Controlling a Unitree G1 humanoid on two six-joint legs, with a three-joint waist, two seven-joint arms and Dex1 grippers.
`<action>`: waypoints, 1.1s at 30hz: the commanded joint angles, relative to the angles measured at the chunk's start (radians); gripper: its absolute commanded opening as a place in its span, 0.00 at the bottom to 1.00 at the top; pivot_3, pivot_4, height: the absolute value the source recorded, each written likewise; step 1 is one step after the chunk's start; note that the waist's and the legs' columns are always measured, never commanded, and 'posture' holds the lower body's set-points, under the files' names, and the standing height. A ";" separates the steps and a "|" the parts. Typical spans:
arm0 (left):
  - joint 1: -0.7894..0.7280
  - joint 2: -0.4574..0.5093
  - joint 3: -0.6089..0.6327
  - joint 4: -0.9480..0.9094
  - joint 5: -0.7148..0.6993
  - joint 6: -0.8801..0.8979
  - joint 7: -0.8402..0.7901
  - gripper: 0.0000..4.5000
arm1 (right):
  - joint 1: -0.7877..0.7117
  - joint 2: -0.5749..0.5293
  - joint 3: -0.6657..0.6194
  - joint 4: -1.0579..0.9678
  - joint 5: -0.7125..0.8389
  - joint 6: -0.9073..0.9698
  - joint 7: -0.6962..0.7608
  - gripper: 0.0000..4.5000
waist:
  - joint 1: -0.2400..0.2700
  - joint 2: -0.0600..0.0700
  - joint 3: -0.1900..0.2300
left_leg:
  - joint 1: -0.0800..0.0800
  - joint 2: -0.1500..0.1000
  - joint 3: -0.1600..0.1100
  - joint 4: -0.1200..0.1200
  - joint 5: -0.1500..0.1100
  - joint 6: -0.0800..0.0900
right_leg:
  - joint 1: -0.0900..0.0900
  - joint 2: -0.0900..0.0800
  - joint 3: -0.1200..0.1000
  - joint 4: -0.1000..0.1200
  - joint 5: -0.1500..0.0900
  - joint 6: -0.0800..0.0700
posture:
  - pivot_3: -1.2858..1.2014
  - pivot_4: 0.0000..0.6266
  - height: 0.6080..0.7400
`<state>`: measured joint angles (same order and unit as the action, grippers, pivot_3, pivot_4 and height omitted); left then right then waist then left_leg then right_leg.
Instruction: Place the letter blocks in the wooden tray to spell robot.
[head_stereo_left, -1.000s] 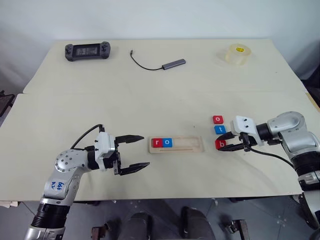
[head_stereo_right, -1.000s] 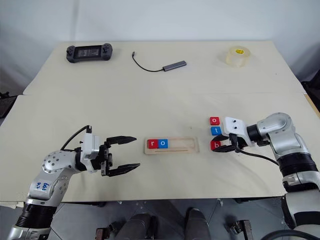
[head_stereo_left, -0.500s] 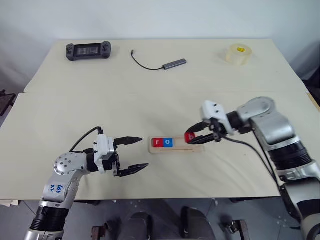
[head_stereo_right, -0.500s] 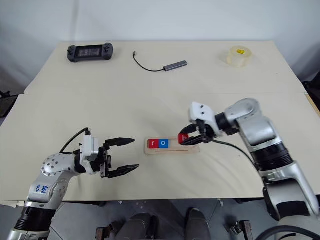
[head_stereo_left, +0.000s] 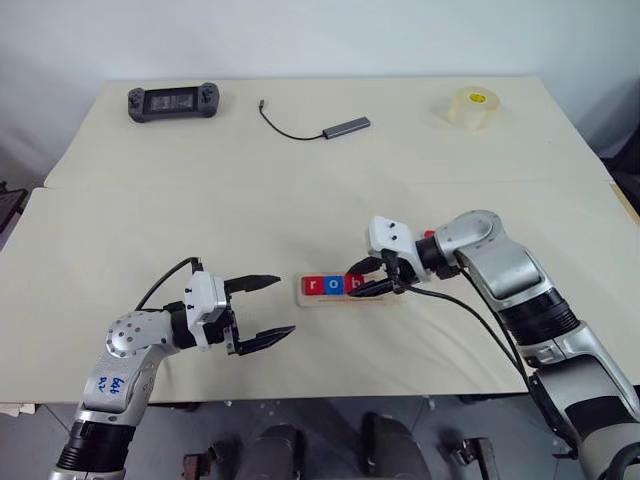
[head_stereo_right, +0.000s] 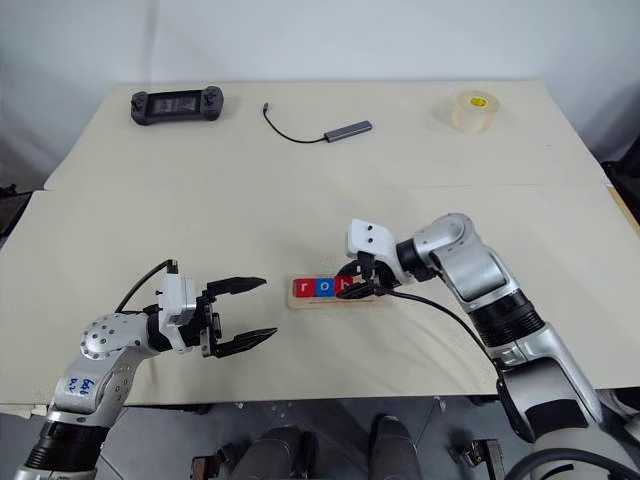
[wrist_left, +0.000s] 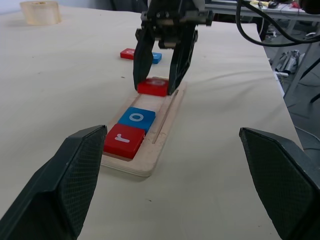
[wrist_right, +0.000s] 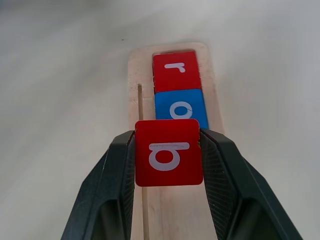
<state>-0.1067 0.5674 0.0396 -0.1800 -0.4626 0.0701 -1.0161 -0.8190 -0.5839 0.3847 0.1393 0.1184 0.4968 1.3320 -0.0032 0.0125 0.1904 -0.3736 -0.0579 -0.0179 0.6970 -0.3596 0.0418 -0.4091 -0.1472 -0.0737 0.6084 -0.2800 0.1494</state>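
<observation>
The wooden tray (head_stereo_left: 388, 297) lies at the table's middle front. A red r block (head_stereo_left: 313, 285) and a blue o block (head_stereo_left: 335, 285) sit side by side at its left end. My right gripper (head_stereo_left: 358, 286) is shut on a red b block (wrist_right: 169, 159), which is just past the blue o, low over the tray; whether it touches the wood I cannot tell. A red block (wrist_left: 128, 53) and a blue block (wrist_left: 156, 58) lie on the table beyond the tray's right end. My left gripper (head_stereo_left: 286, 304) stands open left of the tray, holding nothing.
At the back of the table are a black game controller (head_stereo_left: 173, 101), a cable with a grey hub (head_stereo_left: 345, 127) and a roll of clear tape (head_stereo_left: 473, 107). The pale table (head_stereo_left: 300, 210) is bare between them and the tray.
My right gripper carried the red b block leftward from beside the loose blocks to the tray, ending next to the blue o. The left gripper stayed put and open.
</observation>
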 joint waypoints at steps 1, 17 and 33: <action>0.005 0.006 0.017 -0.036 0.002 -0.012 0.010 1.00 | -0.013 0.006 -0.011 0.006 -0.007 -0.031 -0.011 0.49 | 0.002 0.000 0.000 | 0.000 0.000 0.000 0.000 0.000 0.000 | 0.000 0.000 0.000 0.000 0.000 0.000 | 0.52 0.24 1.00; -0.030 -0.009 0.004 -0.005 0.013 -0.031 0.023 1.00 | 0.030 -0.036 -0.112 -0.090 0.053 -0.022 -0.032 0.85 | 0.000 0.000 0.000 | 0.000 0.000 0.000 0.000 0.000 0.000 | 0.000 0.000 0.000 0.000 0.000 0.000 | 0.52 0.24 1.00; -0.025 -0.003 -0.005 -0.013 0.010 -0.007 0.013 1.00 | 0.157 -0.011 -0.042 -0.267 0.064 0.154 -0.161 0.00 | 0.001 0.000 0.000 | 0.000 0.000 0.000 0.000 0.000 0.000 | 0.000 0.000 0.000 0.000 0.000 0.000 | 0.52 0.24 1.00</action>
<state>-0.1327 0.5603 0.0293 -0.1770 -0.4471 0.0657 -0.9984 -0.6562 -0.5983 0.3465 -0.0946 0.1850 0.6398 1.1828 -0.0018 0.0125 0.1904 -0.3735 -0.0579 -0.0177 0.6972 -0.3596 0.0418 -0.4092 -0.1472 -0.0735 0.6086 -0.2801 0.1494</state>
